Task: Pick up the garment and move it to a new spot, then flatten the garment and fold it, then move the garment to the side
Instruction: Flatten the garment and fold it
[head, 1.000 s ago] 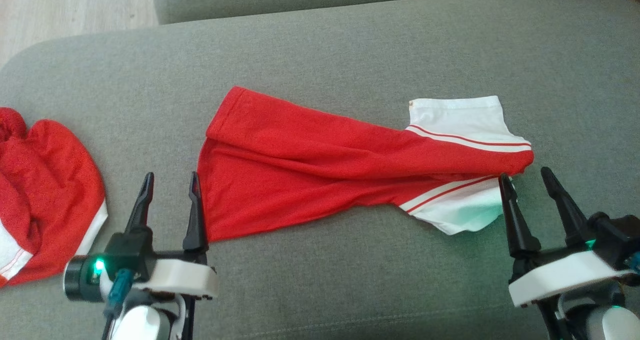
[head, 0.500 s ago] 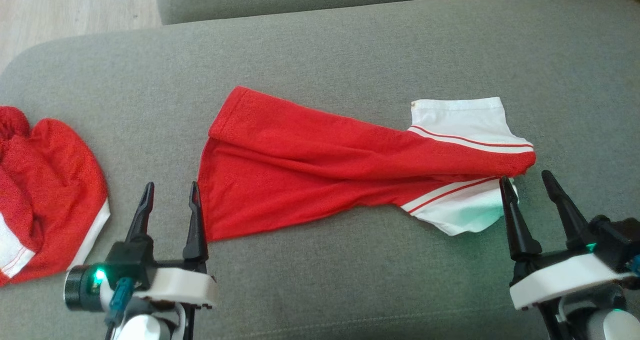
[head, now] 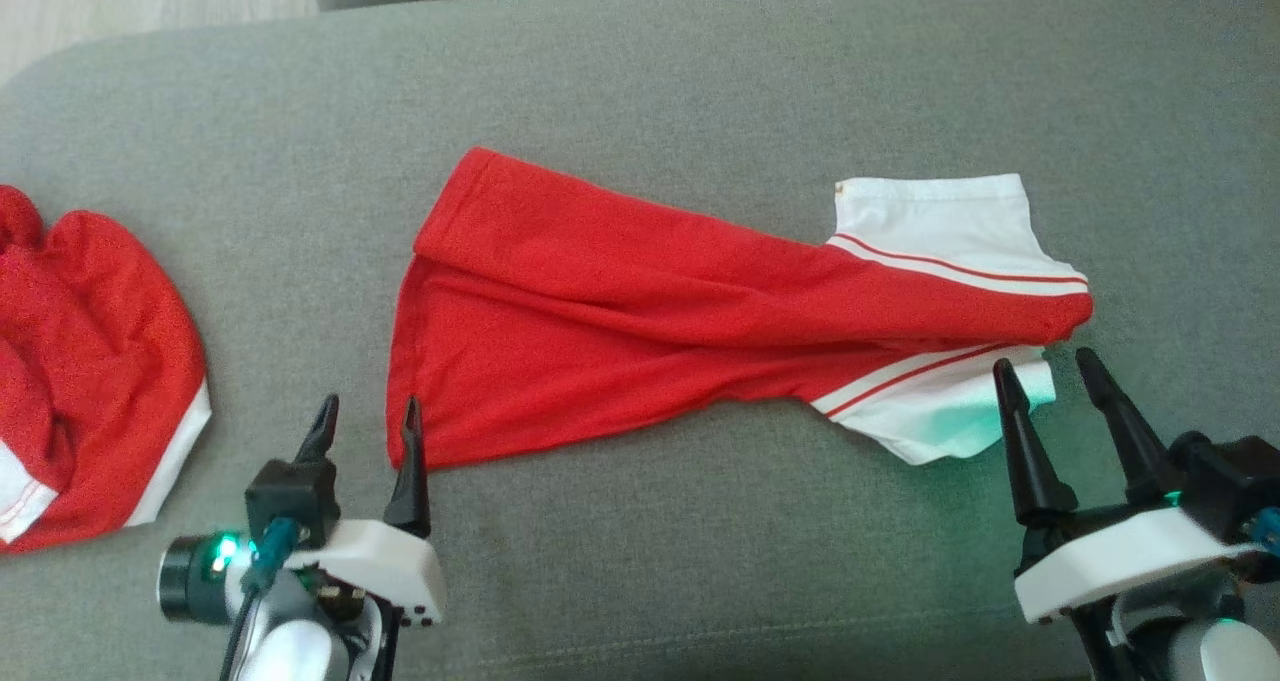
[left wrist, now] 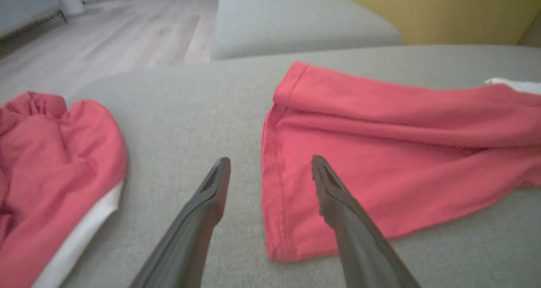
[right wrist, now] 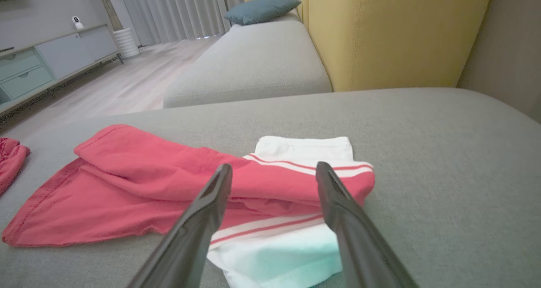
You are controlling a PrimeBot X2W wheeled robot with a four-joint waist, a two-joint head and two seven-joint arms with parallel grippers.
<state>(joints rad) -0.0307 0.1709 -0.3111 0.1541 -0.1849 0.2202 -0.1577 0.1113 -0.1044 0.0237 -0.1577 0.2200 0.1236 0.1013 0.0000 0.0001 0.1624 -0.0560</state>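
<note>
1. The red knit garment with white, red-striped sleeves lies stretched lengthwise across the middle of the grey upholstered sofa cushion. It is doubled over along its length and creased rather than smooth.
2. A second bunched red-and-white garment sits well apart at the cushion's left edge, out of play.
3. The left gripper hangs at the near hem corner with its fingers spread apart and nothing between them. The left wrist view shows one finger over red cloth and the other over bare cushion.
4. The right gripper is also wide apart and empty, straddling the near white sleeve at the garment's other end.
5. Whether either fingertip actually touches fabric is hard to say from these angles; they look just above it.
6. As a judgement, this is the flatten-and-fold step: the garment is already placed, and both arms are lined up on its near edge.
7. The next move calls for both grippers to come down and pinch that near edge together, each catching every layer at its end. A lone top layer would drag the fold crooked.
8. The final move to the side is not yet begun.
</note>
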